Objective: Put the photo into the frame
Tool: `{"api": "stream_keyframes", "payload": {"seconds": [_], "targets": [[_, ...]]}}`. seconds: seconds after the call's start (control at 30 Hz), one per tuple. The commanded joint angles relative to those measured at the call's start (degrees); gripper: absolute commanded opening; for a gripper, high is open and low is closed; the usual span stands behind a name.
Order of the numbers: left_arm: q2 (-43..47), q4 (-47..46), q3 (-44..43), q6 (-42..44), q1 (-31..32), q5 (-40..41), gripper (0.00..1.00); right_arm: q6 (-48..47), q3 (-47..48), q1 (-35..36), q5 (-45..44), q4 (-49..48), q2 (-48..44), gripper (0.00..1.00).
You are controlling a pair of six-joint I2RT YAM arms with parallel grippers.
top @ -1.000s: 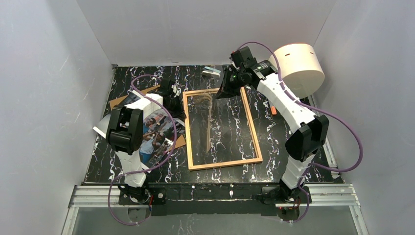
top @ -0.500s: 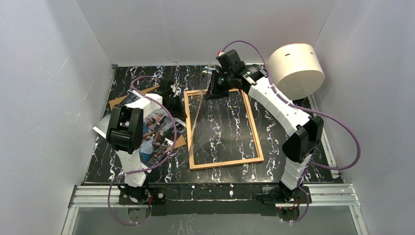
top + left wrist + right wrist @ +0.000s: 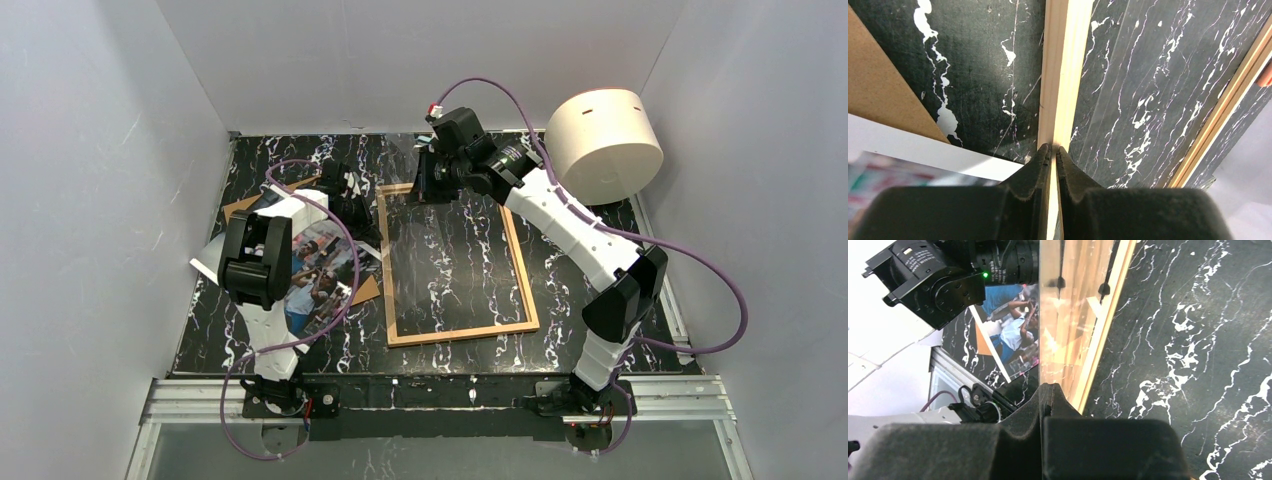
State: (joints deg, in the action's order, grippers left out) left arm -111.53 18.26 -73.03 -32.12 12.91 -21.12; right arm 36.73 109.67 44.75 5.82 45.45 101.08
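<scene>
The frame [image 3: 460, 334] lies flat in the middle of the black marbled worktop [image 3: 470, 356], its long sides running 12 to 6 o'clock. The left gripper [image 3: 1053, 150] has its jaws pinched shut on the frame's 9 o'clock rail, a little beyond the middle. At the 12 o'clock end the right gripper [image 3: 1050, 390] has its jaws closed on the edge of the clear glass pane [image 3: 1068, 315], which tilts up off the wood edging, while the photo [image 3: 322, 278] lies face up at 9 o'clock of the frame on the brown cardboard board [image 3: 238, 209], partly under the left arm.
</scene>
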Motion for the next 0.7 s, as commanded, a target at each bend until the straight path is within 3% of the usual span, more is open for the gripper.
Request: {"api": "stream_keyframes", "payload": {"seconds": [0.0, 0.33, 0.67], "targets": [[-4.2, 2.0, 0.9, 0.8, 0.5, 3.0, 0.07, -2.3, 1.2, 0.1, -3.5, 0.0, -1.6, 0.01], [-4.6, 2.0, 1.0, 0.8, 0.4, 3.2, 0.07, -1.1, 5.4, 0.3, -7.6, 6.4, 2.1, 0.01], [-5.7, 3.1, 0.5, 2.3, -0.1, 3.9, 0.07, -5.3, 10.4, 0.2, -6.2, 9.0, 3.1, 0.01]]}}
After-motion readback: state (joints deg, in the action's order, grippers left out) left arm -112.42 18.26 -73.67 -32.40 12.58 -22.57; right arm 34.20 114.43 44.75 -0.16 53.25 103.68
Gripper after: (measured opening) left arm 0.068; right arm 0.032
